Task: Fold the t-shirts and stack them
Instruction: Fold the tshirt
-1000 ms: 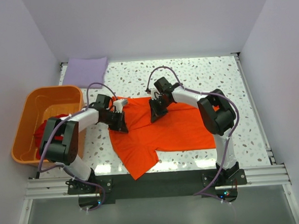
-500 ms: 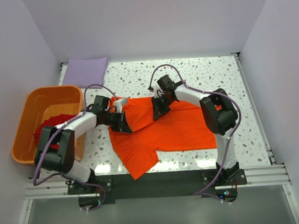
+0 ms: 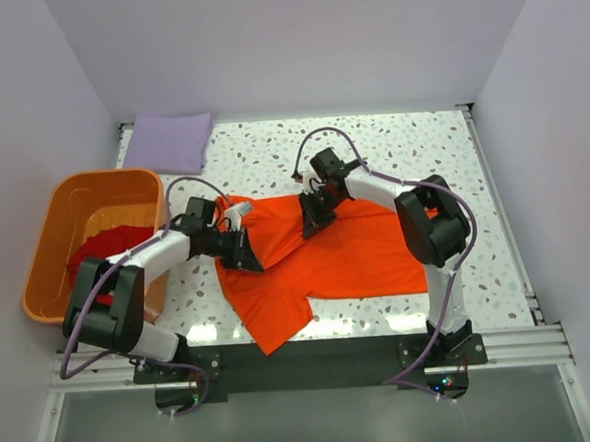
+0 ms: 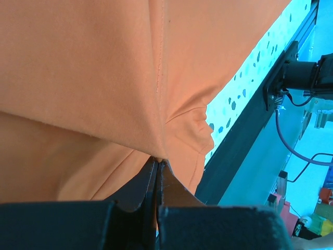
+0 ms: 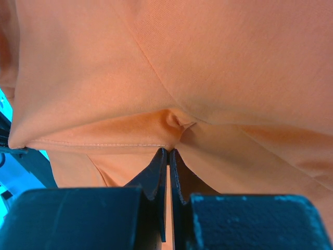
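The bright orange t-shirt (image 3: 327,259) lies spread on the speckled table (image 3: 421,148), one sleeve pointing toward the near edge. My left gripper (image 3: 247,256) is shut on the orange t-shirt (image 4: 104,78) a little in from its left edge, pinching a fold of cloth. Well in from the shirt's top edge my right gripper (image 3: 308,220) is shut on the same orange cloth (image 5: 208,62), gripping a hem. A darker red t-shirt (image 3: 101,245) sits crumpled in the orange tub (image 3: 69,210). A pale lavender t-shirt (image 3: 170,141) lies folded at the far left corner.
The rigid orange tub stands at the table's left edge, beside my left arm. White walls close in the table on three sides. A metal rail (image 3: 313,355) with both arm bases runs along the near edge.
My left gripper closed a little in from the shirt's left edge and shifted slightly toward the near side. My right gripper nudged a little to the right, still pinching the hem.
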`<state>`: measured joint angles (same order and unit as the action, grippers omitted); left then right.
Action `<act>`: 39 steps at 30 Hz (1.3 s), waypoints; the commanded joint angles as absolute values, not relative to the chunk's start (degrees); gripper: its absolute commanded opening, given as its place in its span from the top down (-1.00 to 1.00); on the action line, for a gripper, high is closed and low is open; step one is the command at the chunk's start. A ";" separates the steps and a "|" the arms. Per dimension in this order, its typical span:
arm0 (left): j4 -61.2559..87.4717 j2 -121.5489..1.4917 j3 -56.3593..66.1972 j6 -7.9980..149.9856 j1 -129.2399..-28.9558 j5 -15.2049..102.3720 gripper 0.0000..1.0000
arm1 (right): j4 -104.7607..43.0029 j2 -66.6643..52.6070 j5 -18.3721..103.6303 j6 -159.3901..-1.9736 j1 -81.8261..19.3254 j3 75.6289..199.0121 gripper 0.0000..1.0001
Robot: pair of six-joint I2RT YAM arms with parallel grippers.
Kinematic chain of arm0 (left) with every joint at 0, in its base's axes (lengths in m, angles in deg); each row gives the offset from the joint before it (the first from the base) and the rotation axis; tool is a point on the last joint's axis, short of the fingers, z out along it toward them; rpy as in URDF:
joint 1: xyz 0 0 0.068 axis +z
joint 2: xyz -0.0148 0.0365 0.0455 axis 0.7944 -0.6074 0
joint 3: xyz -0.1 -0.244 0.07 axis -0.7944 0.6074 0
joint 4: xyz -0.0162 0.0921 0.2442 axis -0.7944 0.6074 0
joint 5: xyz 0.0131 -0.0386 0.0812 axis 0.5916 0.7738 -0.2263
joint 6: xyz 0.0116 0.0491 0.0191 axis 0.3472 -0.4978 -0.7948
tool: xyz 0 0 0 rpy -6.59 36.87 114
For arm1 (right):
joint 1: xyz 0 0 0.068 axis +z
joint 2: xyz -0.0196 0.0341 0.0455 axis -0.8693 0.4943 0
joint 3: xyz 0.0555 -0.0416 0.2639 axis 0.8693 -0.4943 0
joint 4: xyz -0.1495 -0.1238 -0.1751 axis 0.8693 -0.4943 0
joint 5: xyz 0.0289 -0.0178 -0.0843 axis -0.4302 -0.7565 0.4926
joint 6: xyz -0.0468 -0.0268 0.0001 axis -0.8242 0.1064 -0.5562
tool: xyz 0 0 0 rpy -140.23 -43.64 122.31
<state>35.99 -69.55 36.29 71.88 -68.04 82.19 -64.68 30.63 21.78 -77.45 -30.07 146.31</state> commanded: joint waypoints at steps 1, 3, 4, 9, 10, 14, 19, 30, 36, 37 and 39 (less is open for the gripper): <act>34.29 -67.50 37.45 74.09 -68.33 83.31 1.00 | -65.97 27.03 21.00 -78.62 -30.32 146.85 1.00; 34.20 -67.68 37.54 74.18 -68.33 82.44 1.00 | -66.14 27.11 21.00 -78.62 -30.32 146.59 1.00; 34.28 -67.85 37.36 74.18 -68.33 82.00 1.00 | -66.32 27.29 21.00 -78.71 -30.41 146.50 1.00; 35.94 -68.29 33.68 70.85 -67.54 80.67 0.41 | -66.58 27.73 20.92 -78.88 -30.32 146.33 1.00; 37.35 -68.21 32.45 69.62 -66.32 80.67 0.29 | -66.58 27.99 20.74 -78.80 -30.32 146.33 1.00; 36.22 -66.10 27.27 67.15 -59.38 82.16 0.01 | -66.49 29.04 19.95 -78.62 -30.23 146.76 1.00; 35.42 -71.61 18.66 65.48 -56.12 78.58 -0.21 | -66.67 30.37 18.37 -78.79 -30.23 148.17 0.79; 33.05 -83.93 7.14 66.80 -54.36 69.33 -0.14 | -75.63 25.72 18.54 -87.14 -35.32 154.50 0.07; 34.72 -87.19 3.79 66.27 -54.44 65.65 -0.10 | -78.71 21.50 27.14 -96.36 -42.52 151.08 0.29; 35.16 -87.28 3.61 66.44 -54.36 65.04 -0.10 | -78.89 21.14 28.11 -96.81 -43.84 150.55 0.32; 36.91 -87.37 3.09 66.62 -54.44 62.23 -0.10 | -79.15 20.18 31.61 -98.30 -47.62 149.76 0.38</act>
<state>35.88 -87.14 5.71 67.29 -54.73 66.54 -76.59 23.81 24.99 -93.37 -43.80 150.85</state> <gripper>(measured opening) 0.549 0.323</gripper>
